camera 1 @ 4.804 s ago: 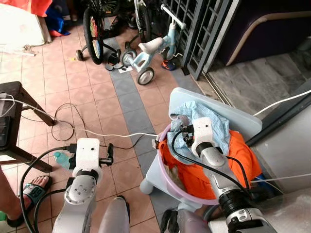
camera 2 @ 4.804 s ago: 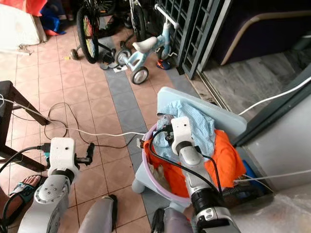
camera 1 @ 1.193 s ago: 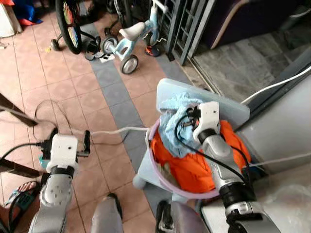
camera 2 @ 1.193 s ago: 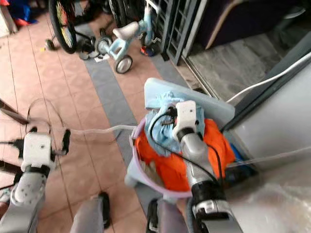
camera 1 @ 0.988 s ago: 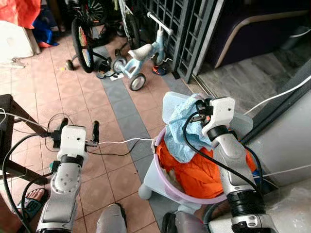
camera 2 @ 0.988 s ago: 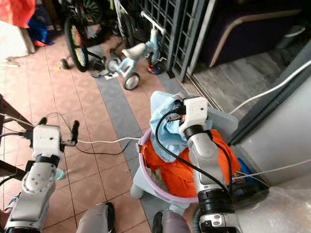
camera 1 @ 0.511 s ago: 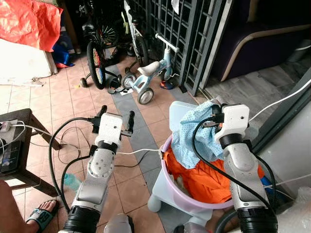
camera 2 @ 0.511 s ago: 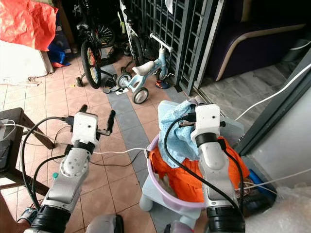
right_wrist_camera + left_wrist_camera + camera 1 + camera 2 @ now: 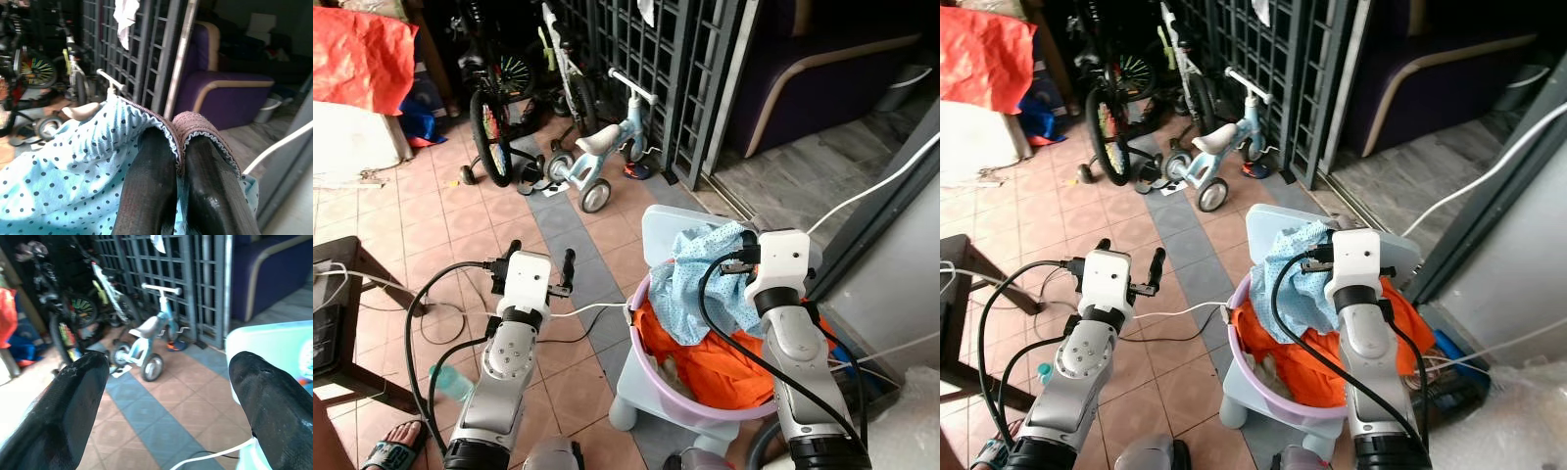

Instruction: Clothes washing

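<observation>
the big thing here is the round lilac plastic laundry basin (image 9: 658,387), sitting on a pale blue plastic chair (image 9: 668,227) on the tiled floor, stuffed with a crumpled orange cloth (image 9: 724,367). draped over the top of that pile is a light blue polka-dot garment with a frilly brown-trimmed hem (image 9: 713,282), and it's partly lifted, with its lower folds on the orange stuff.

the right gripper (image 9: 173,183) is above the basin's far side with its two black fingers pressed together, pinching the frilly hem between them. the left gripper (image 9: 535,260) hangs out over the floor left of the basin, fingers spread wide, holding nothing.

so i'd say we're at the pull-one-item-out-of-the-basin step. next move probably needs a clean lift so the blue garment comes free without dragging the orange cloth along, then carrying it to wherever the washing happens.
</observation>
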